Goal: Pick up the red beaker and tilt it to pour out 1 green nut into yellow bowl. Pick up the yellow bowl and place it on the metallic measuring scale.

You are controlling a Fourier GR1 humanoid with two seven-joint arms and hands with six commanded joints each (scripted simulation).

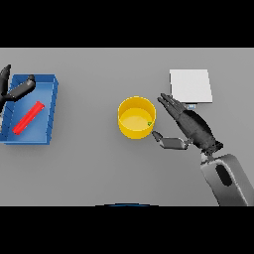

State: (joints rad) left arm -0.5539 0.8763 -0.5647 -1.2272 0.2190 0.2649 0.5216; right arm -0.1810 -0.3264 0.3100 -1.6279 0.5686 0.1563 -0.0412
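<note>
The yellow bowl (136,117) stands mid-table with a small green nut (149,123) inside near its right wall. My right hand (191,126) is open just right of the bowl, fingers straight toward its rim and thumb low beside it, a small gap between. The red beaker (29,117) lies on its side in the blue tray (51,112) at the far left. My left hand (14,90) hangs open over the tray's back left corner. The metallic scale (190,85) lies flat at the back right, behind my right hand.
The blue tray sits against the table's left side. The scale has a small tab on its front edge (191,106).
</note>
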